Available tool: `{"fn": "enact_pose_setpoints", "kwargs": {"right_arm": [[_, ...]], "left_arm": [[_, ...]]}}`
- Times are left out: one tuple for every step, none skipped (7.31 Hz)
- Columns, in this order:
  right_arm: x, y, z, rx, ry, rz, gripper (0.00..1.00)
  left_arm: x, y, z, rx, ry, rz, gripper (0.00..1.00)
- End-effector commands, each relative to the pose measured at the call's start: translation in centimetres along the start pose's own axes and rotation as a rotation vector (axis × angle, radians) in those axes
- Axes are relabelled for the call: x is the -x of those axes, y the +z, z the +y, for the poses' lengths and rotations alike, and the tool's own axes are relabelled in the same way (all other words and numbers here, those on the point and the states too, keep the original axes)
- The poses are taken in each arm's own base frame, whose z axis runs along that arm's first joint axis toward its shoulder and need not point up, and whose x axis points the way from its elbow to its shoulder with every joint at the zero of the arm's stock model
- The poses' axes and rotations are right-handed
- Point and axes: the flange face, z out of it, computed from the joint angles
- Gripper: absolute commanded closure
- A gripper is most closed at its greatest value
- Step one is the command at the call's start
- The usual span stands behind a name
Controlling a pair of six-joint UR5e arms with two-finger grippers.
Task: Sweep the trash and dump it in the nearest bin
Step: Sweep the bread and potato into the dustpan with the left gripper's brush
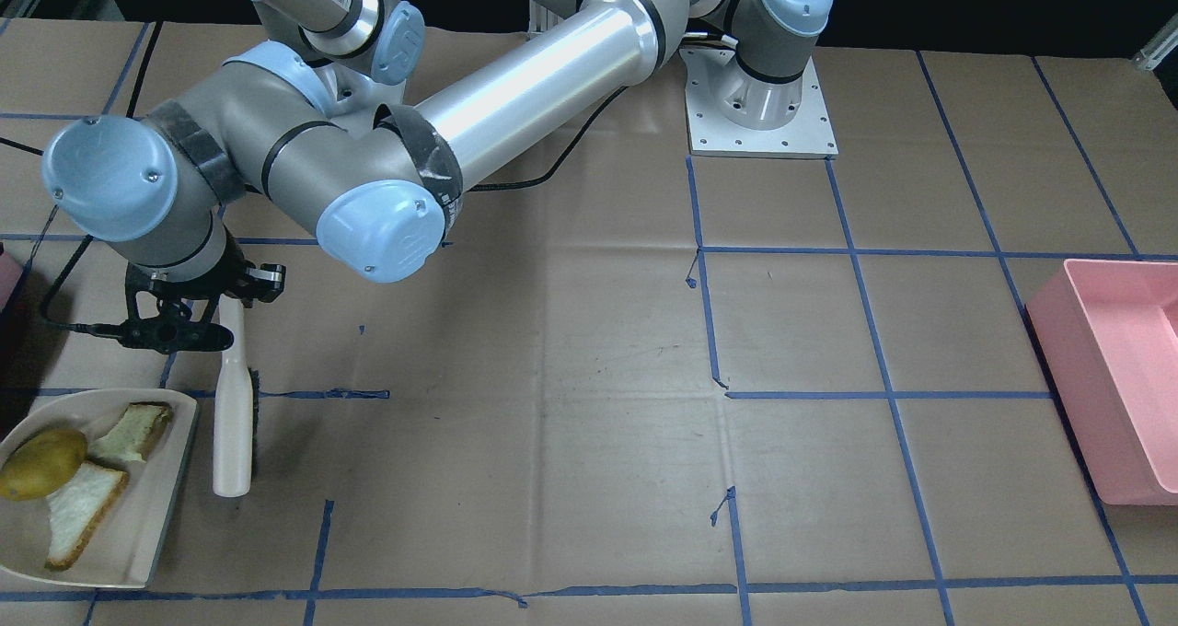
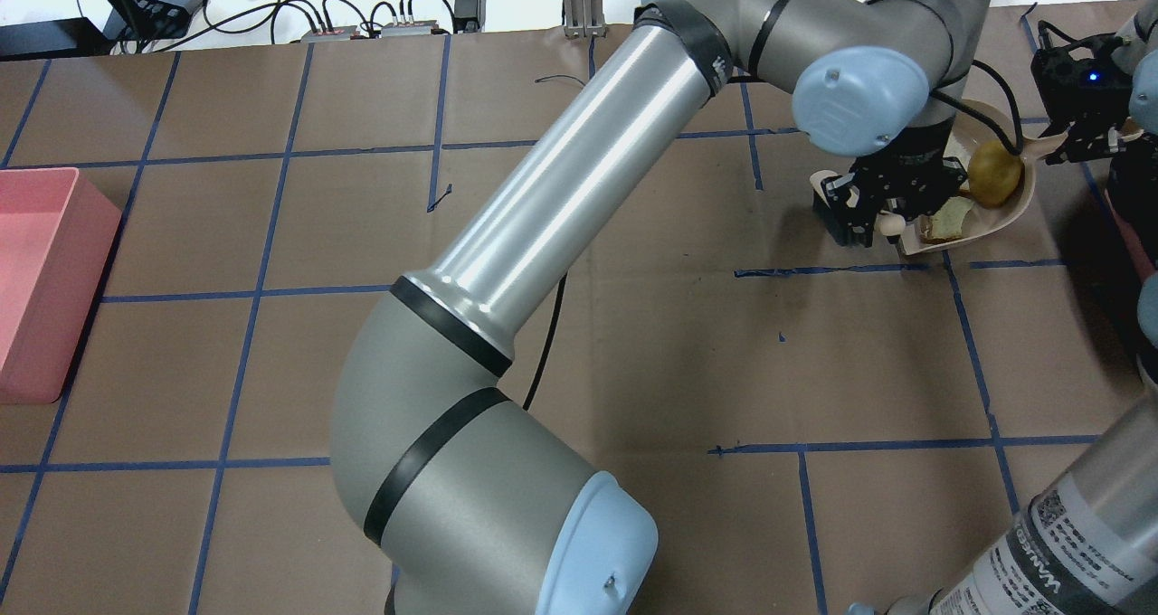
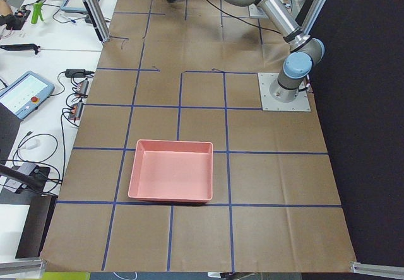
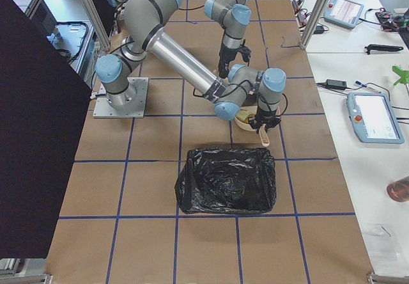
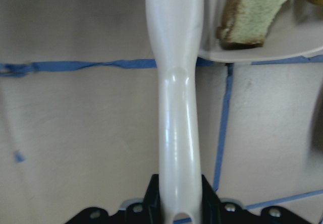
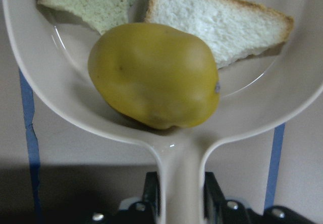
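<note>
Everywhere, blue tape (image 1: 888, 396) grids the brown paper-covered table (image 1: 589, 350).

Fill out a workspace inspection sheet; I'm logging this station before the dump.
Surface: brown paper-covered table with blue tape grid.
Job's things: yellow potato-like lump and two torn white bread slices lie in the cream plastic dustpan; pink bin, lined with a black plastic bag, nearby.
Clutter: large pink rectangular tub, empty.
Grippers: left gripper shut on the cream plastic brush's handle; right gripper shut on the dustpan's handle.
Cables: black cable across the table under the left arm.
Surroundings: white side bench with a teach pendant and wires.
</note>
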Motion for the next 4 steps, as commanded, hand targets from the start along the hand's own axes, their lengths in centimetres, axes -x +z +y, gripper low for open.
{"fn": "enact_pose_setpoints", "kwargs": {"right_arm": [[-0.1,-0.5,-0.2,-0.011,0.002,0.015,0.97],[-0.1,-0.5,-0.2,-0.019,0.002,0.017,0.97],[-0.1,-0.6,-0.2,-0.024,0.008,0.022,0.97],[-0.1,-0.8,-0.6,-0.063,0.017,0.013,0.97]], "left_arm": [[3.2,-4.6,-0.5,-0.024,-0.043,-0.031,1.0],[4.0,-4.8,-0.3,-0.048,-0.046,-0.08,1.0],[4.7,-4.4,0.3,-0.036,-0.056,-0.109,1.0],[5.7,-4.2,1.2,-0.023,-0.06,-0.14,1.0]]}}
